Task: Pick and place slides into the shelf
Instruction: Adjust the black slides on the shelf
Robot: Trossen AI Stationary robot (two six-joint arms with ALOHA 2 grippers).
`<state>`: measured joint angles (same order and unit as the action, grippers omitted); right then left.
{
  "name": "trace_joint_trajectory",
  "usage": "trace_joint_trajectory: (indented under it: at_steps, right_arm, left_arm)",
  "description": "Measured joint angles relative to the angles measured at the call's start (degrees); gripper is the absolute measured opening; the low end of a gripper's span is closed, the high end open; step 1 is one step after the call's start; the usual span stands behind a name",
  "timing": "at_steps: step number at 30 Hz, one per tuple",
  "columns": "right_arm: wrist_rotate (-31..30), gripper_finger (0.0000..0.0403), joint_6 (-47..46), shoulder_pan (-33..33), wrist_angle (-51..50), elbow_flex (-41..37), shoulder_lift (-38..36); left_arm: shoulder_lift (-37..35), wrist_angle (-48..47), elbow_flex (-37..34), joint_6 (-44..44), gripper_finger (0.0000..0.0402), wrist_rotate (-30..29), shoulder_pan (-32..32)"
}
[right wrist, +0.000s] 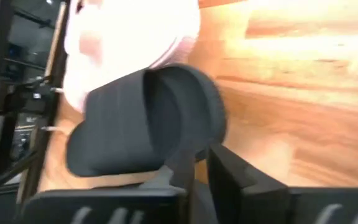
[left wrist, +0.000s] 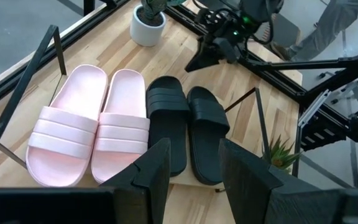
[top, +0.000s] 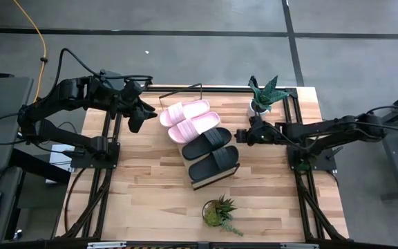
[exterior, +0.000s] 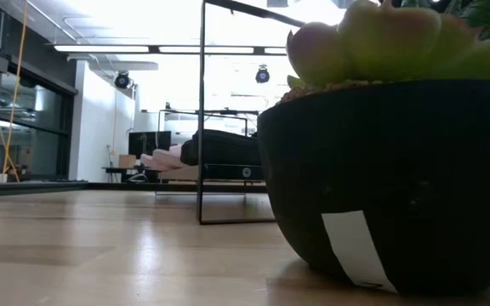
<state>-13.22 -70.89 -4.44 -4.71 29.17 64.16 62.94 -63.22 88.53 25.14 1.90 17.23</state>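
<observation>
Two pale pink slides (top: 188,119) and two black slides (top: 209,151) lie side by side, soles down, on the slanted shelf (top: 202,184) in the middle of the table. The left wrist view shows the pink pair (left wrist: 95,130) and the black pair (left wrist: 188,124) inside the shelf's thin wire frame (left wrist: 27,81). My right gripper (top: 240,135) is low, just right of the black slides' toe ends. It is shut and apart from them (left wrist: 197,61). My left gripper (top: 135,119) is raised off the shelf's left side, open, with nothing between its fingers (left wrist: 194,152).
A plant in a white pot (top: 262,97) stands at the far right, close behind my right gripper. A second plant (top: 220,213) in a dark pot (exterior: 390,170) stands near the front edge. Bare wood lies left and right of the shelf.
</observation>
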Motion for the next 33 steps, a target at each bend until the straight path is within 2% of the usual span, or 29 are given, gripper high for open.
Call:
trace_joint_trajectory:
  at_steps: [3, 9, 16, 21, 25, 33]
  right_arm:
    - [2.2, 0.0005, 2.1, -2.0, -0.4, 0.0, 0.1]
    - [3.8, 0.0008, 3.6, -5.7, -0.6, 0.0, 0.3]
    - [9.9, 0.0002, 5.3, -8.8, 1.5, 0.0, 5.4]
    - [8.9, 0.0002, 5.3, -8.9, 6.0, 0.0, 9.1]
    - [7.7, 0.0002, 4.9, -9.6, 5.9, 0.0, 11.4]
    - [9.3, 0.0002, 5.6, -9.8, 10.1, 0.0, 13.4]
  left_arm:
    - [0.0, 0.0, 0.0, 0.1, 0.0127, 0.0, 0.0]
    - [0.0, 0.0, 0.0, 0.2, 0.0127, 0.0, 0.0]
    - [0.0, 0.0, 0.0, 0.2, 0.0126, 0.0, 0.0]
    - [0.0, -0.6, 0.0, 0.6, 0.0126, 0.0, 0.0]
    - [0.0, -1.6, 0.0, 0.6, 0.0127, 0.0, 0.0]
    - [0.0, -1.7, 0.0, 0.6, 0.0126, 0.0, 0.0]
